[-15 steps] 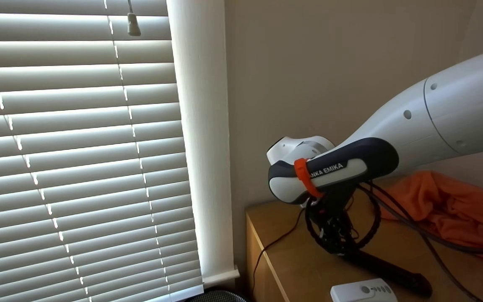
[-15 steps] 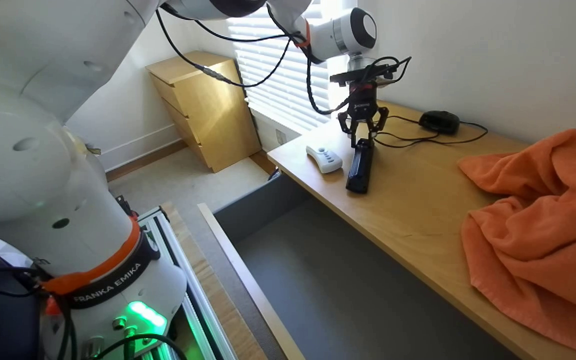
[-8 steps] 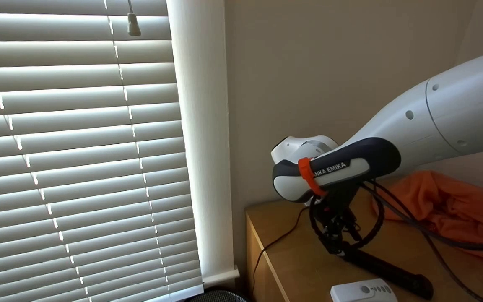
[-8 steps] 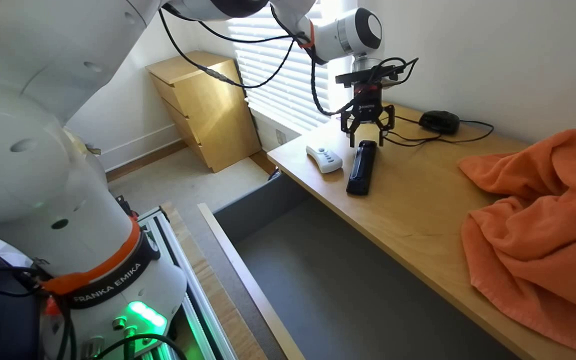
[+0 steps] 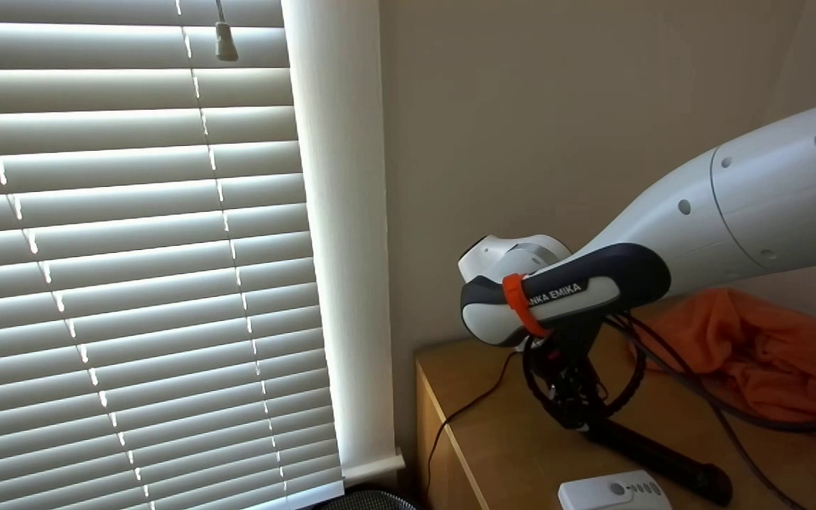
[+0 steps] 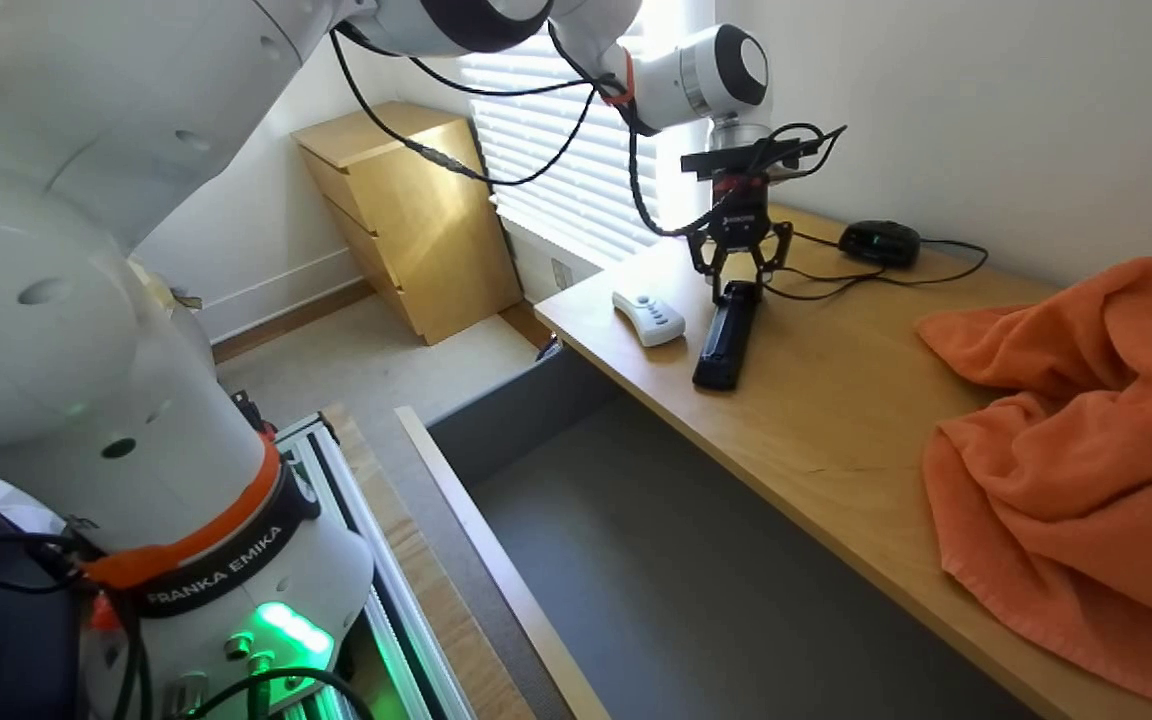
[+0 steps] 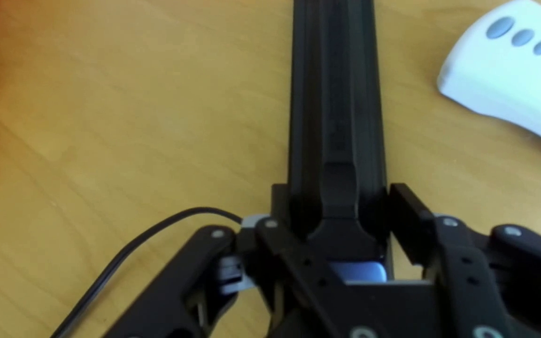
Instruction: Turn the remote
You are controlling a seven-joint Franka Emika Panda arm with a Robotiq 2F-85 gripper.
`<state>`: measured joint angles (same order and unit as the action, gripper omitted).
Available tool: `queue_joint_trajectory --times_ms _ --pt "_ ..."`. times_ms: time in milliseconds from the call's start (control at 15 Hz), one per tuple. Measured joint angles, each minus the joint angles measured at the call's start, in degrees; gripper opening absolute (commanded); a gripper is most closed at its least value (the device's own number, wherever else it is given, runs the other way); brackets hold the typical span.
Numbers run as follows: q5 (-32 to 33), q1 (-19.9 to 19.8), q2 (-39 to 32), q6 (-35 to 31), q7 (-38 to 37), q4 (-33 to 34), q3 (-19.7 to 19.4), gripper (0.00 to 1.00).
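Observation:
The remote point(image 6: 724, 350) is a long black bar lying flat on the wooden top. In an exterior view point(image 5: 656, 457) it runs from below my gripper toward the front right. My gripper point(image 6: 738, 294) points down at the remote's far end. In the wrist view the remote point(image 7: 338, 108) runs up the middle, and my gripper's fingers point(image 7: 338, 199) stand one on each side of its near end, against its edges. The jaws look shut on it. The gripper's body hides part of that end.
A white flat control point(image 6: 648, 318) lies close beside the remote; it shows in the wrist view point(image 7: 510, 70). A round black object point(image 6: 879, 245) with a thin cable sits near the wall. An orange cloth point(image 6: 1066, 470) lies on the top. An open grey drawer point(image 6: 656, 580) is below the front edge.
A second ago the jaws were around the remote's far end. Half a second ago they were wider and higher. Now they are lower and closed in; the far end sits slightly further right.

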<state>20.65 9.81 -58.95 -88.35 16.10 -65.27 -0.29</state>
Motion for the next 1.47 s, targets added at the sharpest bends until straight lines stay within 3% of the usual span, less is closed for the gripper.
queue_joint_trajectory --times_ms 400,667,1467 --pt "0.0 -0.2 -0.5 0.0 2.1 1.0 0.0 0.3" --pt "0.0 -1.3 2.2 -5.3 1.9 -1.8 -0.2 0.3" --pt "0.0 -4.3 25.5 -30.0 -8.3 -30.7 -0.4 0.3"
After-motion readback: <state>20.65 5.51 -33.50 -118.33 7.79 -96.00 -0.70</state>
